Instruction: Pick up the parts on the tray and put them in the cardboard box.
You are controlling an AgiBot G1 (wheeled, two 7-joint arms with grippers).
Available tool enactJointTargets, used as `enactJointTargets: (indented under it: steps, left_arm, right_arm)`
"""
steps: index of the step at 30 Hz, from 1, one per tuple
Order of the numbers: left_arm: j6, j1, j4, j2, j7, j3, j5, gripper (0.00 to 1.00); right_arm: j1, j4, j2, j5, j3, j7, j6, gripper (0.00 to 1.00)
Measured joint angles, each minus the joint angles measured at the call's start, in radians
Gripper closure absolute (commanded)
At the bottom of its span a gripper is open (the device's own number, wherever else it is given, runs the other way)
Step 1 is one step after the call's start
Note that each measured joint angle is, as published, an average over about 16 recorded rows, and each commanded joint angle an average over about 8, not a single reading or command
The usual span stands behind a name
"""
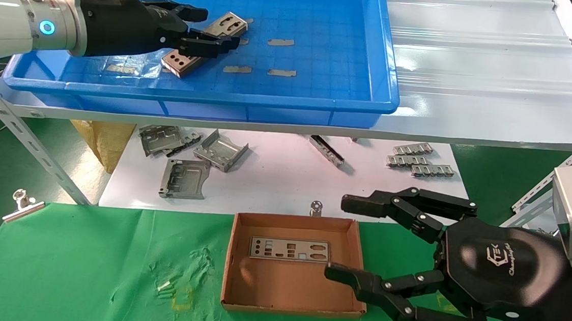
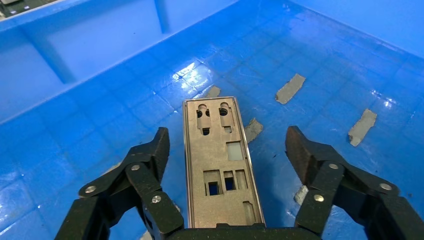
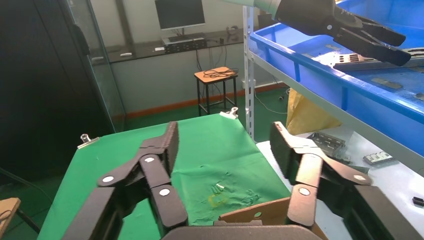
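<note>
The left gripper (image 1: 214, 30) hangs spread open over a plate (image 2: 220, 165) lying in the tray (image 1: 321, 99), with small grey scraps on the floor around it. The right gripper (image 1: 343, 239) waits open beside the cardboard box (image 1: 230, 258), where another plate (image 1: 289, 249) lies flat.

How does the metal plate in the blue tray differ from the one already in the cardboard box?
The plate in the tray lies at a diagonal between the open fingers of the left tool; the plate in the cardboard box lies square to the box walls, with no tool around it. The tray plate sits on the upper shelf in the blue tray, the boxed one low on the green cloth. Both are thin grey plates with cut-outs.
</note>
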Motion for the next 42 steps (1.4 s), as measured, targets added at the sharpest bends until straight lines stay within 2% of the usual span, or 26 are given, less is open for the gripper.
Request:
enactJointTargets:
  steps: [30, 37, 42]
  left_arm:
    - [0.039, -0.038, -0.004, -0.029, -0.007, -0.003, -0.004, 1.00]
    - [0.105, -0.067, -0.020, -0.052, 0.005, -0.011, -0.016, 1.00]
    - [0.213, -0.082, -0.037, -0.074, 0.024, -0.013, -0.022, 1.00]
  right_arm:
    - [0.000, 0.000, 0.000, 0.000, 0.000, 0.000, 0.000, 0.00]
    - [0.000, 0.000, 0.000, 0.000, 0.000, 0.000, 0.000, 0.00]
    - [0.000, 0.000, 0.000, 0.000, 0.000, 0.000, 0.000, 0.00]
